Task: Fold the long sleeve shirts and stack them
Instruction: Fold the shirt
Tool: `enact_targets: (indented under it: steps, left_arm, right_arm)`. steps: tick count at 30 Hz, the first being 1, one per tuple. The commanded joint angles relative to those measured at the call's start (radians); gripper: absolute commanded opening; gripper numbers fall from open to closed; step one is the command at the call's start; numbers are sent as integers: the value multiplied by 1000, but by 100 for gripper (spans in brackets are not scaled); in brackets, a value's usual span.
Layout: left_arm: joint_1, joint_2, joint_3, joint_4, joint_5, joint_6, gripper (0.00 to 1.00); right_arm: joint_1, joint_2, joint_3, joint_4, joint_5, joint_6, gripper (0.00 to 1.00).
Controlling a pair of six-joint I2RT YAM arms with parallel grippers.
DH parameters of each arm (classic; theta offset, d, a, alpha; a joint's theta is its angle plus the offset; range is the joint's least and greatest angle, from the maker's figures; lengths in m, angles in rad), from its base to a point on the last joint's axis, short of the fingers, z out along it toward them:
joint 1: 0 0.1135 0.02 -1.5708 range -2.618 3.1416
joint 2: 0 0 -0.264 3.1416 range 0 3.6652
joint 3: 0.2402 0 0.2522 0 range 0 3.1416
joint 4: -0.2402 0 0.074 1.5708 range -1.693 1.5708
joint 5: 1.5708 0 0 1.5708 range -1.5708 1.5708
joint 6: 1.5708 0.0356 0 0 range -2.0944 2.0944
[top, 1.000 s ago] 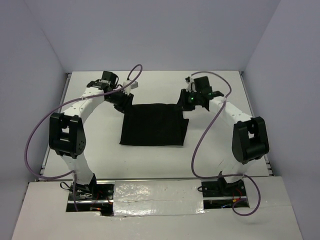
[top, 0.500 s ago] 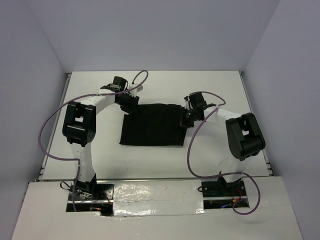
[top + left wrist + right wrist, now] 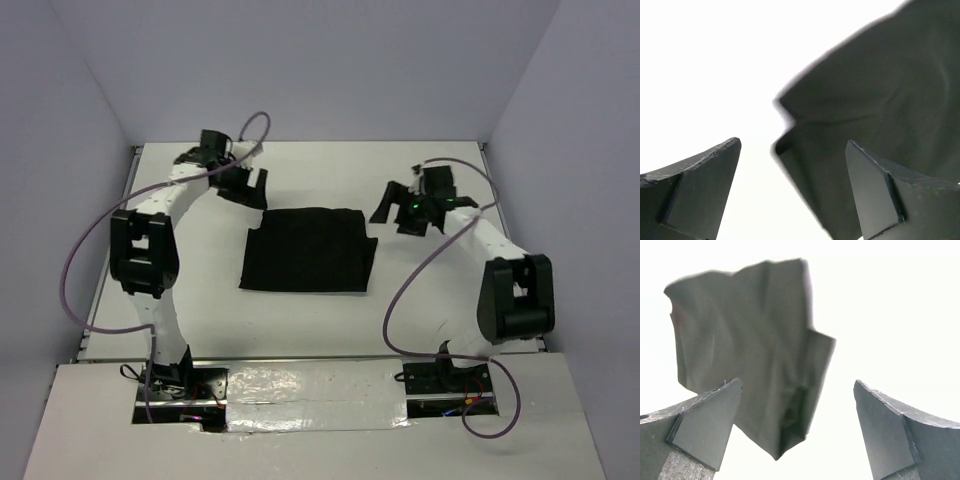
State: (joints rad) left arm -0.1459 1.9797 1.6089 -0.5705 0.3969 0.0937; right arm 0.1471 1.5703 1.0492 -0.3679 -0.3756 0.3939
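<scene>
The black long sleeve shirt [image 3: 308, 250] lies folded into a rough rectangle on the white tabletop [image 3: 320, 165], and everything else is placed from it. Its far edge is fairly straight, while a small flap juts out at its right edge, and its far left corner is notched. The left tool [image 3: 245, 185] hangs just beyond that far left corner, with its jaws spread wide and nothing between them. In the left wrist view, the two dark fingers [image 3: 705, 190] of the left tool [image 3: 793, 144] frame a folded, layered corner of the shirt [image 3: 880, 100], with bare tabletop to the side of it; neither finger touches the cloth. The right tool [image 3: 400, 210] hangs off the shirt's far right corner, clear of the fabric, and it too is fully open and holds nothing. Between the fingers [image 3: 705, 425] of the right tool [image 3: 797, 384], the right wrist view shows the shirt [image 3: 750, 340] as a creased dark shape lying below the tool and apart from it.
</scene>
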Motion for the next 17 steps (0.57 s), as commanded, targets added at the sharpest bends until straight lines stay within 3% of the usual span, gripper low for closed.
enact_targets:
  steps: [1, 4, 8, 17]
  left_arm:
    - [139, -131, 59, -66, -42, 0, 99]
    - [285, -166, 37, -59, -93, -2, 99]
    - [432, -220, -36, -22, -148, 6, 99]
    - [456, -303, -181, 20, -198, 66, 99]
  right_arm:
    - [-175, -142, 38, -78, 99, -41, 100]
    - [-295, -165, 51, -152, 193, -78, 100]
    - [-392, -214, -4, -140, 164, -69, 100]
    - [-417, -378, -119, 10, 124, -79, 100]
